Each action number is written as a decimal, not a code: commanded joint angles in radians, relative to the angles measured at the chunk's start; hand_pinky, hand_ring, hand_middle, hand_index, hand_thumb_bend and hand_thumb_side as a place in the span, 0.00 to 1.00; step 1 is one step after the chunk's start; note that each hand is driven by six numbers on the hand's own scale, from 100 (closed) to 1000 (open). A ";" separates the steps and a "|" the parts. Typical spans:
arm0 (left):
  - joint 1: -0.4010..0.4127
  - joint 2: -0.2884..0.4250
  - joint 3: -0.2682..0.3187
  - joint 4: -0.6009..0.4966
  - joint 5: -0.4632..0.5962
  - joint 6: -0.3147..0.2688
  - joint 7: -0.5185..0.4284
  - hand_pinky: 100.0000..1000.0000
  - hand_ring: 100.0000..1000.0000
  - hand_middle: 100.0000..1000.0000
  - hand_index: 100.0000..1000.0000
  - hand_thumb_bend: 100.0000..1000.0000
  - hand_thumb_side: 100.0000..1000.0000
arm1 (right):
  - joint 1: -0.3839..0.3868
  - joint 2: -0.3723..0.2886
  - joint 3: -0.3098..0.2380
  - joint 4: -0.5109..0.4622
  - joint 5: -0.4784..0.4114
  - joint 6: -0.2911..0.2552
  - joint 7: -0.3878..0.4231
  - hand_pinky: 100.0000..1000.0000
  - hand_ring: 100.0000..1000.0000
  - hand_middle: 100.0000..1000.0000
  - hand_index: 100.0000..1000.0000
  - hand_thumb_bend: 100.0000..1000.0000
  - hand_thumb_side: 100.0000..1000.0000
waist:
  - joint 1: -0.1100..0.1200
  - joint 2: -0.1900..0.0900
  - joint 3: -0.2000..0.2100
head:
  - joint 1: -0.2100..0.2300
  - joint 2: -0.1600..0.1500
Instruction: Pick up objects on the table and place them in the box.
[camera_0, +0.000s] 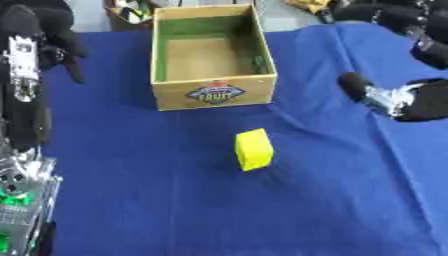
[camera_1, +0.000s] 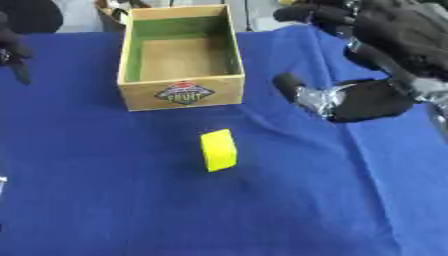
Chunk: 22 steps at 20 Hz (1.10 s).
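A yellow block (camera_0: 254, 149) stands on the blue cloth near the middle of the table, a short way in front of the box. The wooden box (camera_0: 211, 55) has a green-lined inside, a fruit label on its front wall, and looks empty. My right hand (camera_1: 376, 60) hovers above the cloth to the right of the box and block, fingers spread and thumb stretched toward the block, holding nothing. My left hand (camera_0: 44, 30) hangs at the far left beside the box, fingers relaxed and tipped slightly up, apart from everything.
A blue cloth (camera_0: 175, 210) covers the whole table. My left arm (camera_0: 22, 125) runs down the left edge of the left eye view. Cluttered items (camera_0: 131, 12) lie past the table's far edge behind the box.
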 joint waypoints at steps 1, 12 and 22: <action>-0.004 0.008 -0.009 -0.018 0.005 0.000 -0.007 0.17 0.39 0.40 0.59 0.00 0.82 | -0.069 -0.007 0.034 -0.010 -0.013 0.005 0.215 0.76 0.80 0.81 0.94 0.21 0.93 | -0.005 -0.029 0.004 | -0.012 0.011; -0.004 0.007 -0.015 -0.018 0.010 0.001 -0.014 0.17 0.39 0.40 0.59 0.00 0.82 | -0.189 0.061 0.160 0.227 -0.035 -0.031 0.390 0.76 0.83 0.82 1.00 0.54 0.54 | -0.020 -0.030 0.023 | -0.026 0.014; -0.013 0.001 -0.018 -0.018 0.014 -0.002 -0.018 0.17 0.39 0.40 0.59 0.00 0.82 | -0.237 0.189 0.192 0.442 0.107 0.070 0.391 0.74 0.82 0.78 1.00 0.55 0.53 | -0.019 -0.027 0.041 | -0.045 0.009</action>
